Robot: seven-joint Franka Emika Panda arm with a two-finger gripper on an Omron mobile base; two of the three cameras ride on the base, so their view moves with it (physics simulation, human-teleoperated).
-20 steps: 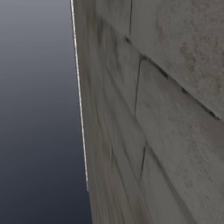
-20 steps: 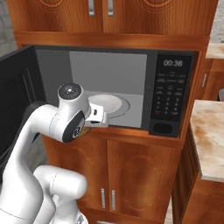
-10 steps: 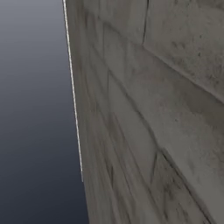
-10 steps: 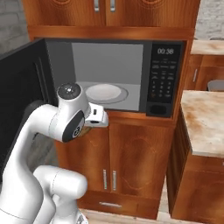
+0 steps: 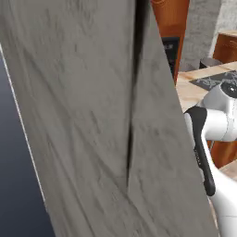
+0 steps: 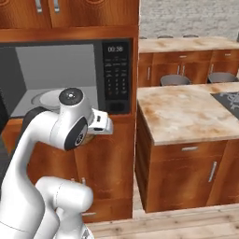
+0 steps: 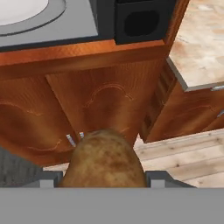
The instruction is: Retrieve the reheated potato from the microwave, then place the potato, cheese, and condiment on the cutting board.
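Base swung right; end effector (image 7: 103, 186) holds potato (image 7: 103, 162).

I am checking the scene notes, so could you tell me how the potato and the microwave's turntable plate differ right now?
The potato is a rounded, tan-brown, mottled lump; the turntable plate is flat, round and pale. The potato sits between the fingers of the gripper, outside the microwave and over the wooden cabinet doors, while the plate lies bare on the oven floor. Both look smooth-edged, without corners.

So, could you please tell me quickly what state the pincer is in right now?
Pincer: closed on the potato, held out in front of the open microwave.
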